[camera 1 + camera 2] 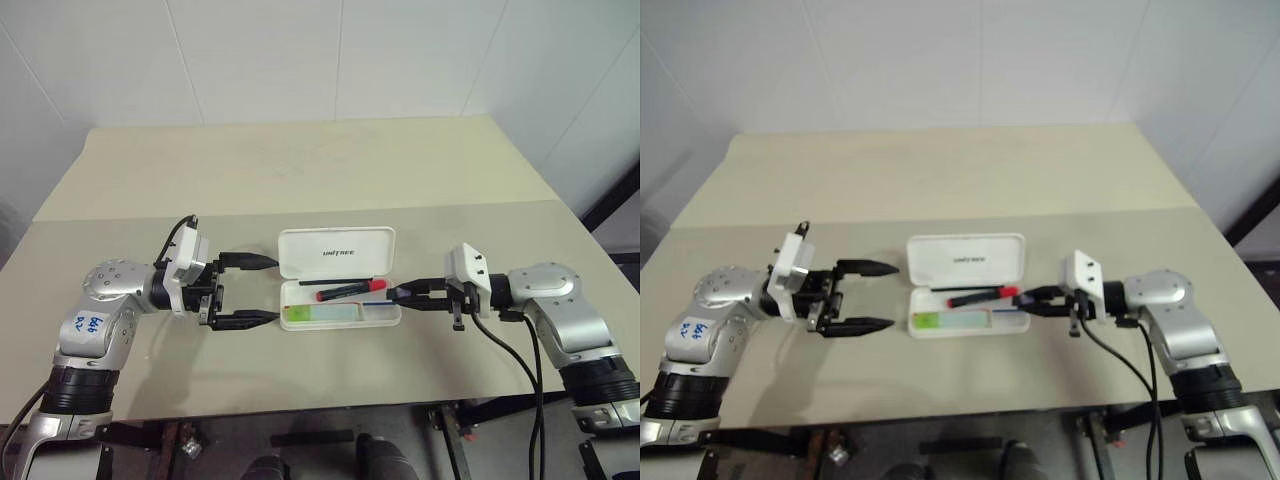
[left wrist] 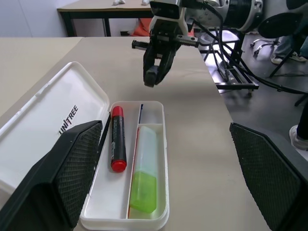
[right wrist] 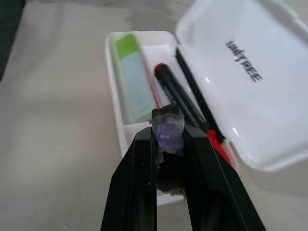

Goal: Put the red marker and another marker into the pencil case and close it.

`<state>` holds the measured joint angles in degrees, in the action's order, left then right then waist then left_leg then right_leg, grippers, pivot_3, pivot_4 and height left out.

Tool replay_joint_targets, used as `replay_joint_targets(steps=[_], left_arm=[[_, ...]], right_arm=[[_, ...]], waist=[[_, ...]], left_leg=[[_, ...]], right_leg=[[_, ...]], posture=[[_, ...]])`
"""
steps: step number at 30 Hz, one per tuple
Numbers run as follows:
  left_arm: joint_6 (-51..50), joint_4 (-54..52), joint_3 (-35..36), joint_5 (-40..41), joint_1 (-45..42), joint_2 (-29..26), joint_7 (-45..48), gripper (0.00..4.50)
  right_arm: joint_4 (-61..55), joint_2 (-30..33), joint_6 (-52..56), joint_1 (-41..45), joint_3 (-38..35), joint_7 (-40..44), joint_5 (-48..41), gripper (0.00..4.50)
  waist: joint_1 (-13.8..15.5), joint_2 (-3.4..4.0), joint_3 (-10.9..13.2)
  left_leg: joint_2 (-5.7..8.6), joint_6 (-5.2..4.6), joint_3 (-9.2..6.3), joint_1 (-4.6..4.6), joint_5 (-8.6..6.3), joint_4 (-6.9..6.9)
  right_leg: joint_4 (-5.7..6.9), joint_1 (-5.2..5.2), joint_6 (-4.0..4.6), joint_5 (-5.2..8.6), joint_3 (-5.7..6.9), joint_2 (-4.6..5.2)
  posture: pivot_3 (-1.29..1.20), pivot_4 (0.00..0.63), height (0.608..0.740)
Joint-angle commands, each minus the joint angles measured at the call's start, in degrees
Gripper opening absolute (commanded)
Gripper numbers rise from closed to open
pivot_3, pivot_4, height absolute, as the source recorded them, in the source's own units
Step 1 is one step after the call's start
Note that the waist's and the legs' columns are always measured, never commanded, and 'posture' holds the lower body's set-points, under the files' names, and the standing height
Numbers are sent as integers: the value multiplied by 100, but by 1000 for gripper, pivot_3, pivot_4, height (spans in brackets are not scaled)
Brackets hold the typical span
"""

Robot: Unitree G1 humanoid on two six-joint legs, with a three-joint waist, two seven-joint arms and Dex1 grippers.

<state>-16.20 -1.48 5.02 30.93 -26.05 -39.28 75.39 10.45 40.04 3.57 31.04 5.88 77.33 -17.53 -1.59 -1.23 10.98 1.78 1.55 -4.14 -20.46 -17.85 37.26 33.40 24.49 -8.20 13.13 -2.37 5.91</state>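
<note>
The pencil case (image 1: pixel 338 277) lay open on the beige worktop (image 1: pixel 300 170), lid tilted back. Inside its tray, the red marker (image 1: pixel 351 291) rested just beside the light-green marker (image 1: pixel 322 314). The left claw (image 1: pixel 262 291) hovered at the case's left end, its fingers spread wide and released. The right claw (image 1: pixel 395 294) sat at the right end, fingers nearly clenched on a small bluish-grey piece (image 3: pixel 168 129).
</note>
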Motion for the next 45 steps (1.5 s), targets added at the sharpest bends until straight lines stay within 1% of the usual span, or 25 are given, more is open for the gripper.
replay_joint_targets(steps=[1,8,17,18,19,21,23,26,28,32,39,42,45], left_arm=[[88,-150,15,7,24,-70,22,4500],[66,-274,58,25,103,-94,-59,4500],[60,-336,98,44,150,-122,-126,4500],[63,-327,100,43,137,-123,-126,4500],[67,-319,100,40,126,-124,-125,4500],[85,-290,95,28,103,-119,-122,4500],[98,-269,83,18,72,-104,-129,4500],[119,-241,80,11,56,-94,-127,4500],[97,-228,94,32,49,-87,-145,4500],[-19,-194,170,125,-6,-57,-259,4500],[99,55,436,193,20,-19,-367,4500],[233,301,585,187,132,-26,-281,3930],[285,401,638,176,197,-15,-244,2919]], right_arm=[[277,-156,-317,227,156,274,81,393],[1033,-430,-777,479,317,452,341,393],[1209,-581,-857,456,324,587,420,393],[1219,-579,-855,467,319,614,419,1125],[1219,-578,-831,477,312,635,411,1360],[1236,-585,-846,506,315,689,413,1992],[1292,-609,-980,563,292,666,453,2795],[1299,-613,-1076,673,216,641,420,3861],[1207,-587,-1110,723,150,626,360,4488],[765,-492,-732,691,-148,488,29,4488],[-223,21,83,150,-758,208,-522,4488],[-275,251,171,-152,-1117,4,-602,4500],[-387,337,199,-316,-1261,-165,-609,4500]], waist=[[-2,0,0],[0,0,0],[-1,0,0],[-1,0,0],[-1,0,0],[-5,0,0],[-6,0,0],[-7,0,0],[-5,1,0],[0,1,0],[18,1,0],[18,1,0],[-7,1,1]], left_leg=[[-1,2,0,0,-1,-1],[-1,4,0,-3,-2,-5],[-2,6,0,-3,-4,-4],[-2,6,0,-3,-4,-4],[-2,6,0,-3,-4,-4],[-2,6,0,-3,-3,-4],[-2,6,0,-3,-4,-4],[-2,6,1,-3,-4,-3],[-2,6,1,-3,-3,-3],[-3,7,0,-4,-3,-5],[-3,7,-2,-8,-6,-6],[-3,5,-1,-9,-8,-4],[-3,4,2,-7,-8,-5]], right_leg=[[1,0,0,0,1,0],[5,1,0,0,1,0],[5,2,0,0,2,0],[5,2,1,0,2,0],[5,2,0,0,2,0],[5,2,1,0,2,0],[6,2,1,0,2,-1],[5,3,1,0,2,-1],[5,3,1,0,2,-1],[8,4,1,0,2,-1],[2,4,1,1,4,-1],[2,3,1,1,4,-1],[3,4,2,1,2,-1]], posture=[[0,150,740],[0,150,740],[0,150,740],[0,150,740],[0,150,740],[0,150,740],[0,150,740],[0,150,740],[0,150,740],[0,150,740],[0,150,740],[0,150,740],[0,150,740]])
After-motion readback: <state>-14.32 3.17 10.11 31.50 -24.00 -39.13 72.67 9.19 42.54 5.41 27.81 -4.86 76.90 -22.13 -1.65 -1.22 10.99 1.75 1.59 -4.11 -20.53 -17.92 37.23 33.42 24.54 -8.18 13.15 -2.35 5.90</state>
